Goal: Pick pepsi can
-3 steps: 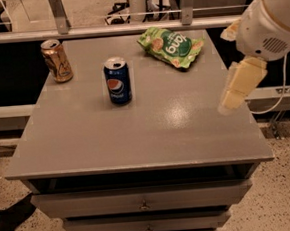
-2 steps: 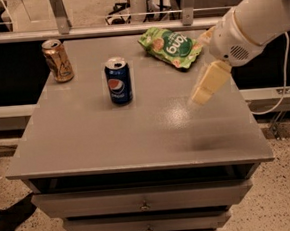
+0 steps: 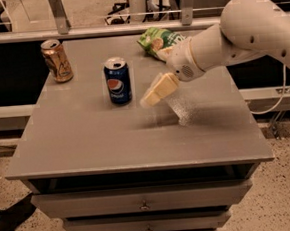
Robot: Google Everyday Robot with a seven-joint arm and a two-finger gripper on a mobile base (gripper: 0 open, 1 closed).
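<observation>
The pepsi can (image 3: 117, 81) stands upright on the grey table (image 3: 87, 142), left of centre. It is dark blue with a round red-white-blue logo and a silver top. My gripper (image 3: 155, 91) hangs above the table just right of the can, a short gap away, with its cream-coloured fingers pointing left toward it. It holds nothing. My white arm (image 3: 239, 35) reaches in from the upper right.
A gold-brown can (image 3: 57, 60) stands at the table's back left corner. A green chip bag (image 3: 158, 40) lies at the back centre, partly behind my arm. Drawers (image 3: 142, 205) sit below the table's front edge. A rail runs behind the table.
My arm has swung left across the table. The gripper has gone from the right edge to just right of the pepsi can. The cans and bag have not moved.
</observation>
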